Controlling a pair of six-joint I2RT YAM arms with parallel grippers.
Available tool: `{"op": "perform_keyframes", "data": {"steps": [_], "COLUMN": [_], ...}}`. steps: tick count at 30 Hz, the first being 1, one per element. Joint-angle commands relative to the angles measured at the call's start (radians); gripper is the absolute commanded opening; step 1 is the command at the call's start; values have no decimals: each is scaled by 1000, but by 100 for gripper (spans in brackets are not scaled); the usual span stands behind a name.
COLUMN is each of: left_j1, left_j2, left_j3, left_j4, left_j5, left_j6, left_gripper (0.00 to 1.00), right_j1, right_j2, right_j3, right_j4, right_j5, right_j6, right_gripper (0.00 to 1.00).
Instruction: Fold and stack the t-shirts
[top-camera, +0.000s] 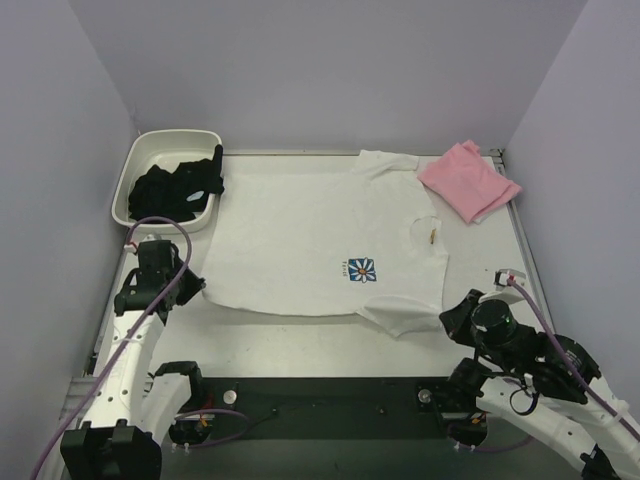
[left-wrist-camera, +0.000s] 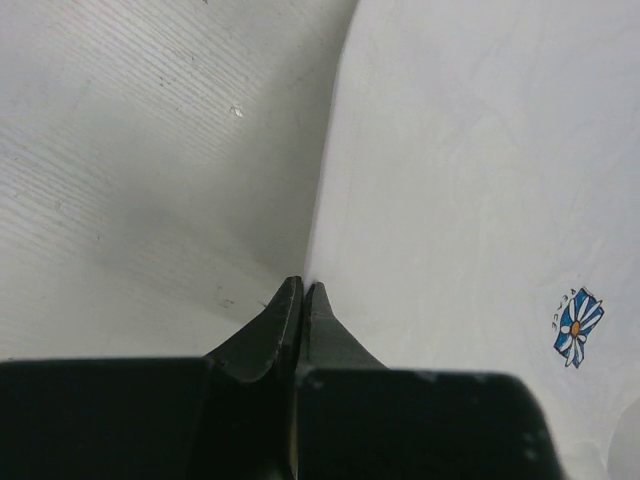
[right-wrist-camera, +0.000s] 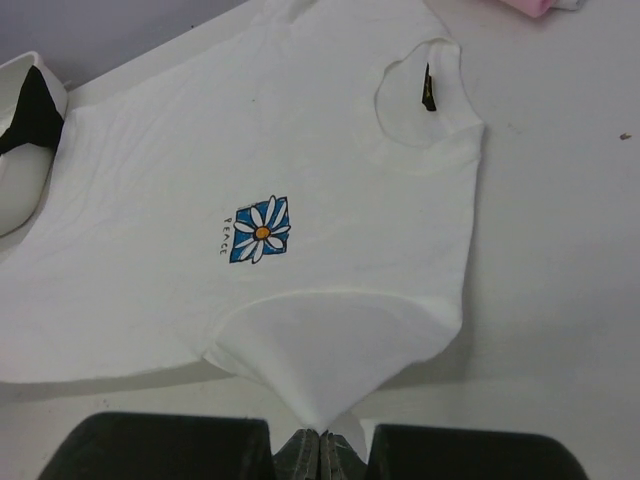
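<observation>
White t-shirt (top-camera: 310, 230) lies flat and print up at mid-table with its collar toward the right, and the pink t-shirt (top-camera: 468, 180) sits folded at the far right corner. The left gripper (top-camera: 190, 285) is at the near left hem corner, the right gripper (top-camera: 455, 318) at the near sleeve. Left wrist view: fingertips (left-wrist-camera: 285, 312) are pressed together right on the hem edge, seemingly nipping it. Right wrist view: the jaws pinch the sleeve (right-wrist-camera: 330, 350), drawing it to a peak. A clean fold likely needs both arms to lift evenly and keep the cloth taut. The white table (top-camera: 300, 345) looks smooth. Pale walls close in on three sides, and a tub (top-camera: 140, 160) of dark cloth stands at the far left.
</observation>
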Motion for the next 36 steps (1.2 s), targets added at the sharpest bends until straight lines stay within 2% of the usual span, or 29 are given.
{"op": "perform_keyframes", "data": {"steps": [1, 7, 13, 23, 26, 30, 36], "left_j1": [10, 10, 10, 10, 10, 8, 10], "left_j2": [-69, -111, -38, 139, 217, 312, 440], "left_j3": [47, 44, 64, 162, 208, 258, 291], "left_j4": [-62, -86, -46, 43, 69, 95, 134], "left_j5": [8, 17, 48, 33, 30, 36, 36], "left_j6": [18, 15, 15, 15, 9, 6, 7], "left_gripper": [0, 0, 0, 0, 0, 0, 0], "right_j1": [5, 5, 5, -2, -57, -285, -452], "right_j2": [-26, -39, -6, 235, 309, 401, 531], "right_j3": [65, 102, 126, 229, 249, 261, 310], "right_j4": [-117, -137, -87, 103, 174, 277, 356], "right_j5": [83, 92, 155, 249, 214, -18, -164], "right_j6": [-13, -12, -36, -162, -208, -279, -305], "right_gripper": [0, 0, 0, 0, 0, 0, 0]}}
